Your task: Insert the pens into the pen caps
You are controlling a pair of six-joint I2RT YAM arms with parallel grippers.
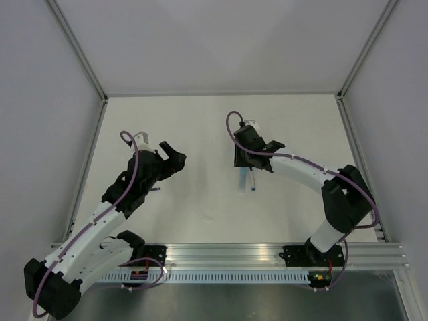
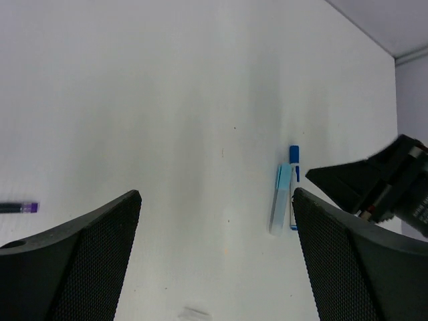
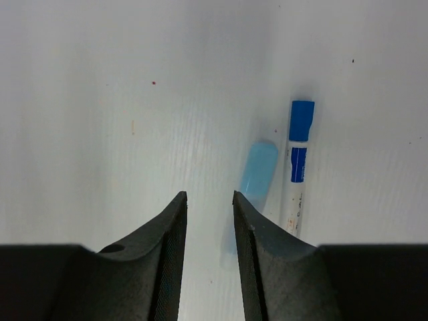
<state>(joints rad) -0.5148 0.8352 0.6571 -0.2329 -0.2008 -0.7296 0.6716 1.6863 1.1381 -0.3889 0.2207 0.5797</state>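
Ahead of right hand (image 3: 209, 200), pale blue cap (image 3: 258, 171) just beside white pen (image 3: 296, 170).

Pen and cap side by side – not joined
White pen (image 3: 297, 175) with blue tip lies flat on the table; pale blue cap (image 3: 258, 170) lies just beside it, roughly parallel. Dark pen (image 2: 17, 208) – purple end – lies well apart.

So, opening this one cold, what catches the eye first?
The white pen with a blue end and a pale blue cap lie side by side mid-table, just ahead and right of the right gripper, which is only narrowly open. The left gripper hangs wide open farther left, and a dark pen lies alone at its view's left edge.
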